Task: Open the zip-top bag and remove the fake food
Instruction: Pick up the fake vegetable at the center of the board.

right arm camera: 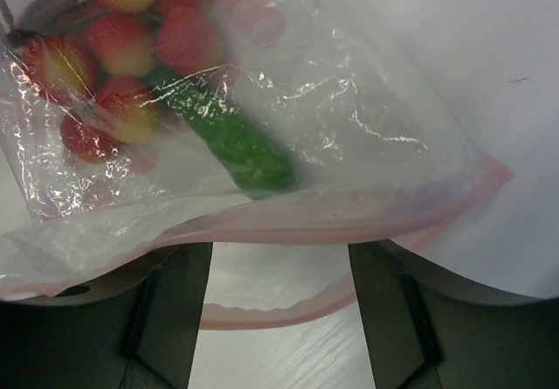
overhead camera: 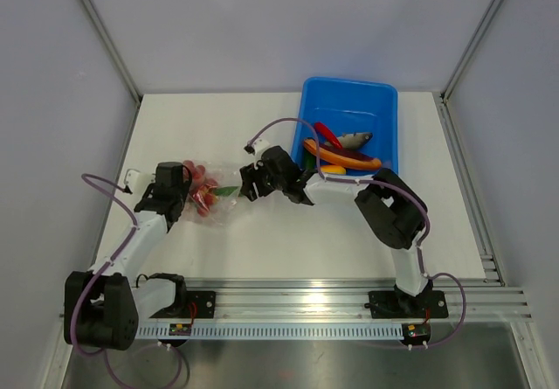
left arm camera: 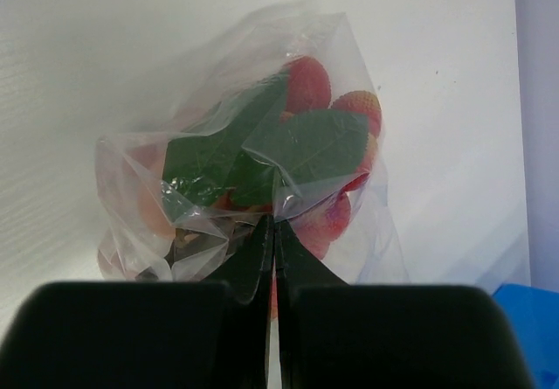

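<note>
The clear zip-top bag (overhead camera: 220,198) lies on the table between my two grippers. It holds a red lychee bunch (overhead camera: 199,181) with green leaves and a green cucumber (right arm camera: 234,142). My left gripper (left arm camera: 274,225) is shut on a fold of the bag's plastic (left arm camera: 218,179) at its closed end. My right gripper (right arm camera: 278,297) is open at the bag's mouth. The pink zipper strip (right arm camera: 349,207) is parted: one lip drapes over my fingertips and the other curves between the fingers (right arm camera: 175,310). A grey fish (overhead camera: 355,138), a red pepper (overhead camera: 327,133) and orange-yellow pieces (overhead camera: 342,158) lie in the blue tub.
The blue tub (overhead camera: 384,109) stands at the back right, just behind my right arm. White walls with metal posts enclose the table on three sides. A metal rail runs along the near edge.
</note>
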Motion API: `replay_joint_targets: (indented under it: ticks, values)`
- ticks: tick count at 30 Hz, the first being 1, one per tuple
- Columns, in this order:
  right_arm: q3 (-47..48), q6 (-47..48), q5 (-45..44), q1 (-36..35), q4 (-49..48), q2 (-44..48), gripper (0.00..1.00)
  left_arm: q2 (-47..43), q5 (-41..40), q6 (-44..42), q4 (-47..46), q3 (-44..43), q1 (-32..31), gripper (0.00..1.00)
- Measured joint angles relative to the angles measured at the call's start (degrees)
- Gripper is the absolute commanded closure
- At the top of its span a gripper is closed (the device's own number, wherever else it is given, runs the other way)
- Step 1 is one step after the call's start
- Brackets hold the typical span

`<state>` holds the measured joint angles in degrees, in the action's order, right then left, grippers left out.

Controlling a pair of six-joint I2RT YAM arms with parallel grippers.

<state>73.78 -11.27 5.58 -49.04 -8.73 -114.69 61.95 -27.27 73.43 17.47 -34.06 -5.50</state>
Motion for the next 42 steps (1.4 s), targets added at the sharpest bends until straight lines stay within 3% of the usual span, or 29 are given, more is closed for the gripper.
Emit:
replay_joint_targets:
  ticks: [10,20,29,33,42]
  values:
    - [1.03,6.64,3.63,-0.04,-5.64,-4.39,0.28,5.38,0.09,-3.85,-0.72,-2.38,0.0,1.0]
    - [15.54,17.22,10.08,-0.04,7.93,-10.75,0.29,5.38,0.76,-6.23,-1.2,-2.45,0.0,1.0]
    - [18.38,22.23,10.6,-0.04,17.4,-12.04,0.35,5.22,1.6,-7.23,-1.33,-2.45,0.0,1.0]
    - [18.64,24.04,10.54,-0.04,20.0,-12.04,0.48,5.14,1.66,-7.43,-1.42,-2.45,0.0,1.0]
    - [21.31,25.73,10.12,-0.04,22.29,-13.14,0.54,5.05,2.01,-7.45,-1.64,-2.45,0.0,1.0]
